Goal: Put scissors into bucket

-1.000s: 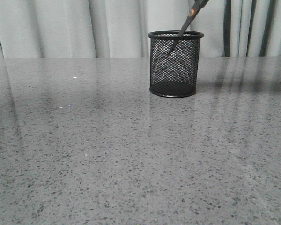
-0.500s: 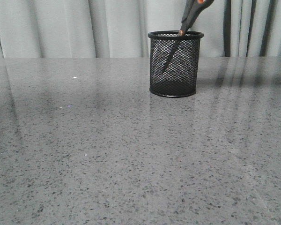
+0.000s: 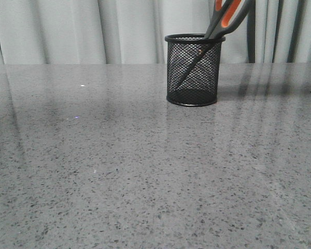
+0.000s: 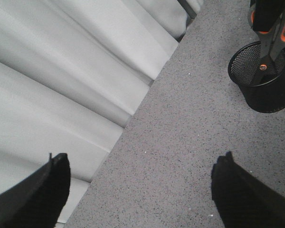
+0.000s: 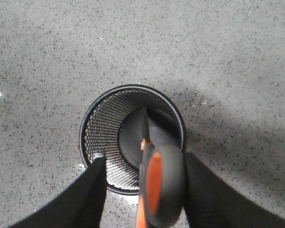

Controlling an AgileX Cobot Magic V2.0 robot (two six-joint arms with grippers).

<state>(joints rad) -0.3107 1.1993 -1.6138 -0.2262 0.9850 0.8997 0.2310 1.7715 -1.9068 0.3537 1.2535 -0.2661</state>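
Scissors [image 3: 221,21] slanted blades-down inside the bucket [image 3: 193,70], handles above its rim, right gripper [image 5: 142,190] releasing the handles, left gripper [image 4: 142,190] spread wide over bare grey table [image 3: 119,171], curtain [image 3: 67,31] along the far edge

Light was soft and even, fairly bright. The polished bench [image 3: 145,166] mirrored the curtain [image 3: 93,31] as pale vertical streaks. A soft shadow spread beside the bucket [image 5: 133,137] in the right wrist view. All three pictures were sharp, without obvious glare.
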